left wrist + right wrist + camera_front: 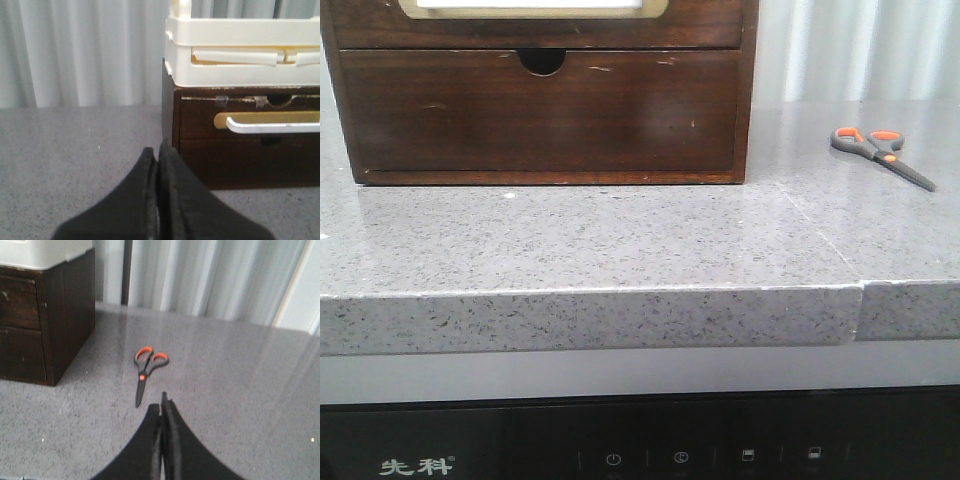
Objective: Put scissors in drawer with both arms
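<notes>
The scissors [880, 150], with dark grey handles and orange-lined loops, lie flat on the grey counter at the right. In the right wrist view the scissors [146, 372] point their blades at my right gripper [163, 402], which is shut, empty and a short way from the blade tip. The drawer [700, 30] is the upper one of the dark wooden cabinet, shut, with a cream-framed plate. In the left wrist view the drawer [200, 120] carries a white handle. My left gripper [157, 150] is shut and empty, low over the counter beside the cabinet's corner. Neither arm shows in the front view.
A lower drawer front with a half-round notch [541, 60] sits under the upper drawer. A cream plastic box [240, 55] stands on the cabinet. Pale curtains [210, 275] hang behind. The counter [620, 250] has a seam and a step at its front right edge [861, 300].
</notes>
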Action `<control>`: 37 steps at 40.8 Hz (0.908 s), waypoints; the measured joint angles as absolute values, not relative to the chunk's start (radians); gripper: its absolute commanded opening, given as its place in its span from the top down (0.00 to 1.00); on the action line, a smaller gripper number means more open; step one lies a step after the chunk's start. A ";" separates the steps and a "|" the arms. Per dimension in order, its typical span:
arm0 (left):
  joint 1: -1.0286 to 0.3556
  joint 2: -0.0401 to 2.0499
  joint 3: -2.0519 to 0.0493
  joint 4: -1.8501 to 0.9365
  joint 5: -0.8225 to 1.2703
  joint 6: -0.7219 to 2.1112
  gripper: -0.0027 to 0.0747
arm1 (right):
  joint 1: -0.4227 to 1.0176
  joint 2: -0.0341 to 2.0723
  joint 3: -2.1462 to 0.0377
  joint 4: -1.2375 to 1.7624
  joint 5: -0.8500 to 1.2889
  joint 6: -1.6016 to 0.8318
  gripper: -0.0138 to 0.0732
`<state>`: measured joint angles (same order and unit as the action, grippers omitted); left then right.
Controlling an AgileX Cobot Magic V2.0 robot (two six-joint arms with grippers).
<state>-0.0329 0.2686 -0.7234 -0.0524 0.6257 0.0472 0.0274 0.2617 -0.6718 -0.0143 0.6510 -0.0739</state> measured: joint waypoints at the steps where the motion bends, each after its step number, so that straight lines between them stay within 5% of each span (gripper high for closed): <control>1: -0.033 0.287 -0.728 -0.052 0.637 0.047 0.99 | 0.027 0.273 -0.679 -0.014 0.666 -0.074 0.92; 20: -0.033 0.421 -0.716 -0.060 0.731 0.047 0.99 | 0.027 0.395 -0.647 -0.016 0.735 -0.074 0.92; 24: -0.033 0.424 -0.707 -0.069 0.731 0.047 0.96 | 0.027 0.395 -0.640 -0.016 0.735 -0.074 0.84; 27: -0.033 0.424 -0.705 -0.078 0.731 0.047 0.80 | 0.027 0.395 -0.638 -0.016 0.737 -0.074 0.66; 32: -0.033 0.424 -0.705 -0.096 0.731 0.047 0.38 | 0.027 0.395 -0.638 -0.016 0.743 -0.074 0.32; 37: -0.033 0.424 -0.705 -0.108 0.731 0.047 0.16 | 0.027 0.395 -0.638 -0.016 0.744 -0.074 0.18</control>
